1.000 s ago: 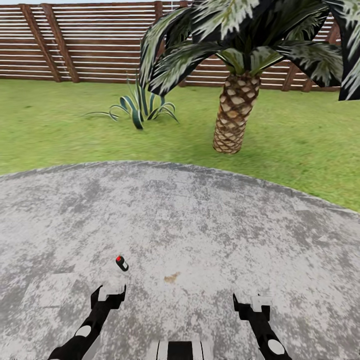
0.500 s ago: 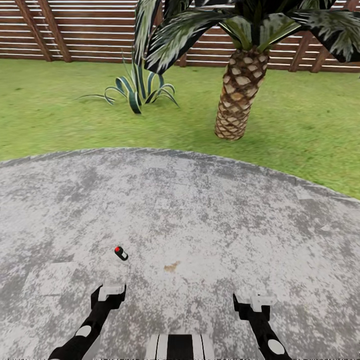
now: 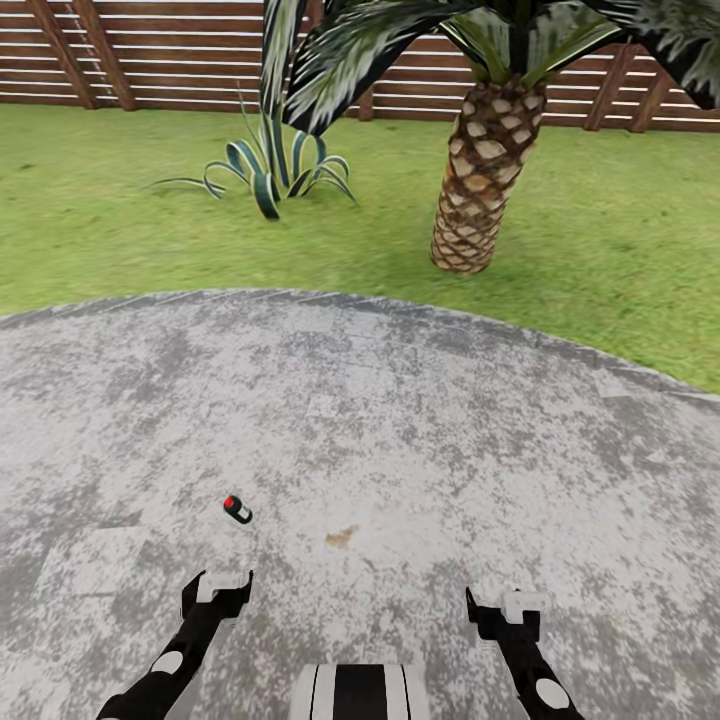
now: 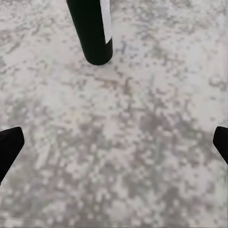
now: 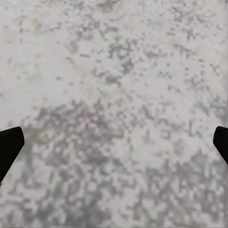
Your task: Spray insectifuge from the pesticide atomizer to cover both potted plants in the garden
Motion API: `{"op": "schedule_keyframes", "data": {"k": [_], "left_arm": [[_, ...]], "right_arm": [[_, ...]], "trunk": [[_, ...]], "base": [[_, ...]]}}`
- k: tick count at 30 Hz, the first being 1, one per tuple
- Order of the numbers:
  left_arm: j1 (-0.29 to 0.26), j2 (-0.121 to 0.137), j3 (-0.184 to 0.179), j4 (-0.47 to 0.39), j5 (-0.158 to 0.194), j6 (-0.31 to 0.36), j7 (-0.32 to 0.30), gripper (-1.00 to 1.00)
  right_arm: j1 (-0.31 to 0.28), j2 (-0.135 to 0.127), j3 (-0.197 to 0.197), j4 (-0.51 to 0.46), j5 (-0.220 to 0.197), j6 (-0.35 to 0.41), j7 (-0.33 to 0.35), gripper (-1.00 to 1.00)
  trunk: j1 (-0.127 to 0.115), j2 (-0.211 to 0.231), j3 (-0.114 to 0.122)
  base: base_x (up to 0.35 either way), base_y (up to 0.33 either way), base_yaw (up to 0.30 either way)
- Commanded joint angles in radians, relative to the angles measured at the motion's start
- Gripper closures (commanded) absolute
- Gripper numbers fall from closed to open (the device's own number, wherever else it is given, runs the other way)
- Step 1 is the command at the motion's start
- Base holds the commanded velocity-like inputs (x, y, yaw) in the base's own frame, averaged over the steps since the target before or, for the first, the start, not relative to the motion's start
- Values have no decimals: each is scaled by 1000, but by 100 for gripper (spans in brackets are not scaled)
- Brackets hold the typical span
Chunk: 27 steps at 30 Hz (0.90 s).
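The pesticide atomizer (image 3: 237, 509), a small dark bottle with a red tip, stands on the grey paved patio (image 3: 400, 420) of the garden. It is a short way beyond my left gripper (image 3: 216, 590), slightly to its right. In the left wrist view its dark body with the white label strip (image 4: 95, 33) stands ahead of the open left gripper (image 4: 114, 147), not between the fingers. My right gripper (image 3: 510, 606) hangs open over bare paving, and the right wrist view (image 5: 114, 142) has nothing between its fingers. The potted plants are out of view.
Green lawn (image 3: 130, 220) lies beyond the patio edge. A striped agave (image 3: 268, 175) grows at the back left and a thick palm trunk (image 3: 478, 170) at the back right. A brown slatted fence (image 3: 150, 50) closes the far side.
The whole picture has shifted upward, so the camera has moved. The atomizer now shows a little farther from my left gripper. Both grippers keep their place and stay open.
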Motion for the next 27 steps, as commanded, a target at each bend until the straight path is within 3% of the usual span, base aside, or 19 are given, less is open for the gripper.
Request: {"op": "schedule_keyframes", "data": {"k": [1, 6, 16, 27], "left_arm": [[0, 0, 0, 1, 1, -3, 0, -100], [-1, 0, 0, 1, 1, -3, 0, -100], [-1, 0, 0, 1, 1, -3, 0, -100], [0, 0, 0, 1, 3, -3, 7, -100]], "right_arm": [[0, 0, 0, 1, 1, -3, -3, -100], [0, 0, 0, 1, 1, -3, -3, -100], [0, 0, 1, 2, 1, -3, -3, -100], [0, 0, 0, 1, 1, -3, -3, -100]], "trunk": [[0, 0, -1], [0, 0, -1], [0, 0, -1], [0, 0, -1]], "base": [[299, -78, 0], [252, -61, 0], [27, -6, 0], [155, 0, 132]]}}
